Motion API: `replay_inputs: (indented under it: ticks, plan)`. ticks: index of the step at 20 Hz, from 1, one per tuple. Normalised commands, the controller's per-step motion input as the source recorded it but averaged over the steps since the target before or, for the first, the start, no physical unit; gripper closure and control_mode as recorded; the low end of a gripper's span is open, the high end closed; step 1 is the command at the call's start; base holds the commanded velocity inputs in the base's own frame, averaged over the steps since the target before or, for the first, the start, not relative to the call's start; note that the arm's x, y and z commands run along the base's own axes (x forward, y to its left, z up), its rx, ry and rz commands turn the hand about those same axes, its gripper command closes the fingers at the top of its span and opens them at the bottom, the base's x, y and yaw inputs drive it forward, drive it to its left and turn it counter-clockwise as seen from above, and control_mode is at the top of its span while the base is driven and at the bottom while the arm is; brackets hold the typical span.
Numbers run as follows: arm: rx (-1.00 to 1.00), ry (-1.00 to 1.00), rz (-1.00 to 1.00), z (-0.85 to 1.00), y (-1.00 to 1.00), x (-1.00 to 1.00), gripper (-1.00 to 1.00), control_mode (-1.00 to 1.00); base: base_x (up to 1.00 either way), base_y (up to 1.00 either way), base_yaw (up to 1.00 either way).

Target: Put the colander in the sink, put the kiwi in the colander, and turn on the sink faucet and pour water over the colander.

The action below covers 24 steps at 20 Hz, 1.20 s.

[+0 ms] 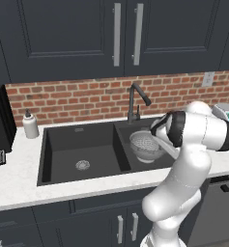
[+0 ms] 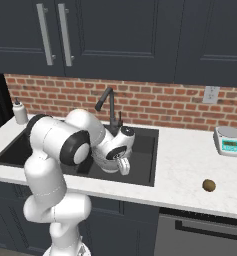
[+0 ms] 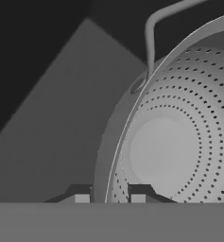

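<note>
The perforated metal colander (image 1: 146,145) hangs in the right basin of the black sink (image 1: 77,140), just in front of the dark gooseneck sink faucet (image 1: 135,100). In the hand view its rim (image 3: 114,142) passes between the two fingertips of my gripper (image 3: 109,197), which is shut on it. I cannot tell whether its base touches the basin floor. From the right, my bent arm hides most of the colander, and the gripper (image 2: 123,166) points down into the sink (image 2: 146,150). The brown kiwi (image 2: 208,185) lies on the white counter, far right of the sink.
A white soap dispenser (image 1: 30,124) stands left of the sink. A kitchen scale (image 2: 228,140) sits at the back right of the counter. A black appliance (image 1: 0,120) stands at the far left. Dark cabinets hang above the brick wall.
</note>
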Motion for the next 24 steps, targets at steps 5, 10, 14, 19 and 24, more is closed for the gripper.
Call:
replay_inputs:
  ticks: [5,10,14,19,24]
  plan:
    - [0.0,0.0,0.11,-0.1,0.0,0.33,1.0,-1.0,0.0,0.0,0.0]
    - [-0.02,0.0,0.19,-0.24,-0.01,0.18,1.0,-1.0,0.0,0.0,0.0]
    - [0.0,0.0,0.16,-0.19,-0.06,0.31,1.0,-1.0,0.0,0.0,0.0]
    - [0.0,0.0,0.15,-0.2,-0.11,0.28,1.0,-1.0,0.0,0.0,0.0]
    - [0.0,0.0,0.13,-0.16,-0.1,0.28,1.0,-1.0,0.0,0.0,0.0]
